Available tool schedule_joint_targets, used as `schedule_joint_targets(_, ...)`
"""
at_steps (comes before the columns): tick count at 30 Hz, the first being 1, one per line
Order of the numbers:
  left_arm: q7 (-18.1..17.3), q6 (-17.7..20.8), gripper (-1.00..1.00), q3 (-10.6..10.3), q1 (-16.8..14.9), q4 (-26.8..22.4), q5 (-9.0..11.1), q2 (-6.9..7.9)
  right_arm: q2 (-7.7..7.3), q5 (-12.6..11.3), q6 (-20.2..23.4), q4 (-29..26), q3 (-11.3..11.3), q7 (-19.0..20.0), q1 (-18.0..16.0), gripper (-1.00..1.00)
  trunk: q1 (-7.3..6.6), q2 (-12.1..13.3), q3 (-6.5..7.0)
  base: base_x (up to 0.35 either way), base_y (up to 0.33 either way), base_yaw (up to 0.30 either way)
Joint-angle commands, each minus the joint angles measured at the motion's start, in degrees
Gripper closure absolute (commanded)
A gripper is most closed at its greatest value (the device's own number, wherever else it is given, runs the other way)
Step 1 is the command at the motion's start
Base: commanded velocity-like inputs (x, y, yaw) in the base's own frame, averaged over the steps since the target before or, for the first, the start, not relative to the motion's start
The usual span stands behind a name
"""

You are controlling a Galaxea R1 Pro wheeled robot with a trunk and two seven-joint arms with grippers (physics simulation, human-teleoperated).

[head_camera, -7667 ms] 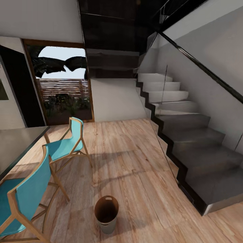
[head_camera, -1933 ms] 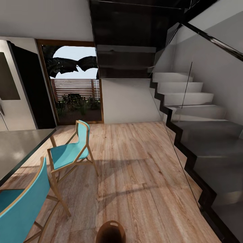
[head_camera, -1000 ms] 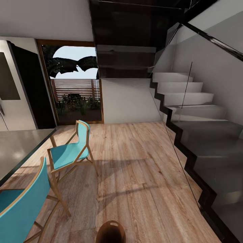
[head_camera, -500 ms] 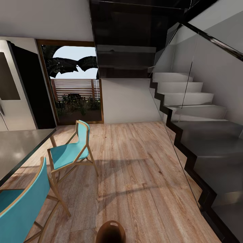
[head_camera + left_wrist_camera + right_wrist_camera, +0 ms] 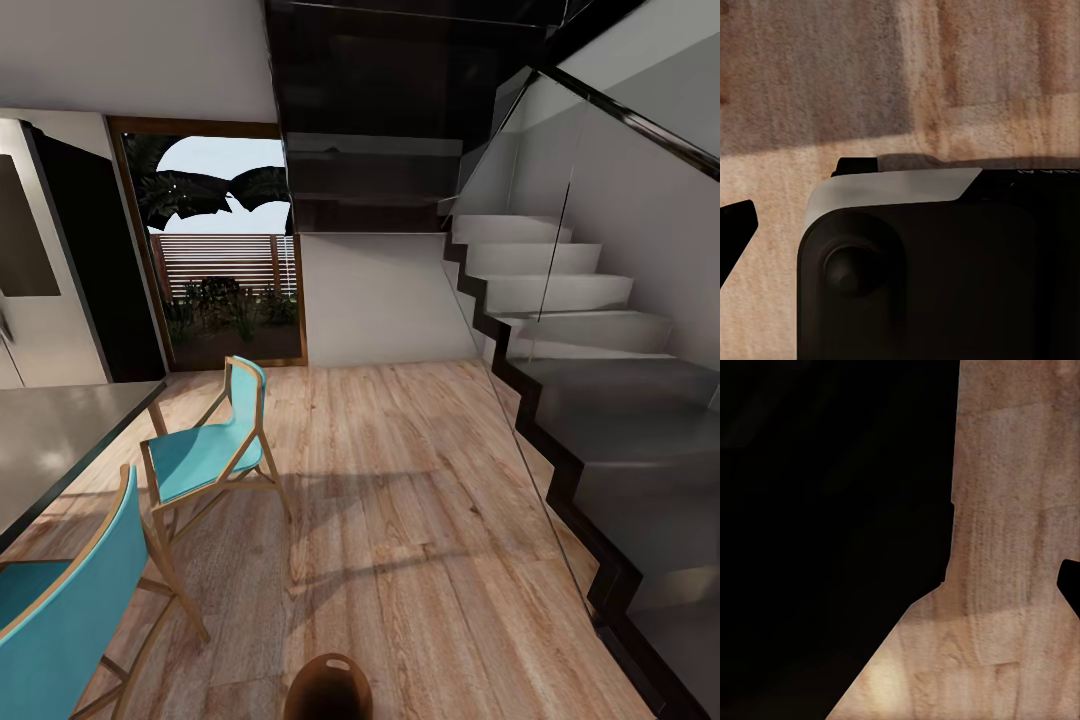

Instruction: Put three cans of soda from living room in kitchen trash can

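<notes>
The trash can [image 5: 328, 688], a round brown bin with a dark inside, stands on the wood floor and is cut off by the head view's bottom edge, just in front of me. No orange soda cans are in sight. The left gripper's dark fingertip [image 5: 735, 223] sits at the frame edge, beside a black and grey part of my own body [image 5: 930, 270], over floorboards. The right gripper's fingertip [image 5: 1071, 585] is likewise at the frame edge, with bare floor [image 5: 1005, 570] beside it. Nothing is held in either.
Two turquoise chairs [image 5: 205, 450] [image 5: 60, 610] stand to the left beside a grey tabletop [image 5: 50, 440]. The steel fridge [image 5: 30, 260] is at far left, a glass door [image 5: 225, 260] behind. A dark staircase [image 5: 610, 420] with a glass panel runs along the right. Open floor [image 5: 400, 500] lies ahead.
Since the oldest frame the camera has moved closer to the bin, which now sits at the bottom edge. Over the last two seconds nothing has visibly changed.
</notes>
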Motion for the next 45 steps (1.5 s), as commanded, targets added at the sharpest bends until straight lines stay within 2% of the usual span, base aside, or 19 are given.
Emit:
schedule_joint_targets(1, 0.00, 0.00, -1.00, 0.00, 0.00, 0.00, 0.00, 0.00, 0.00, 0.00, 0.00, 0.00, 0.00, 0.00, 0.00, -1.00, 0.00, 0.00, 0.00, 0.000, 0.000, 0.000)
schedule_joint_targets(45, 0.00, 0.00, -1.00, 0.00, 0.00, 0.00, 0.00, 0.00, 0.00, 0.00, 0.00, 0.00, 0.00, 0.00, 0.00, -1.00, 0.00, 0.00, 0.00, 0.000, 0.000, 0.000)
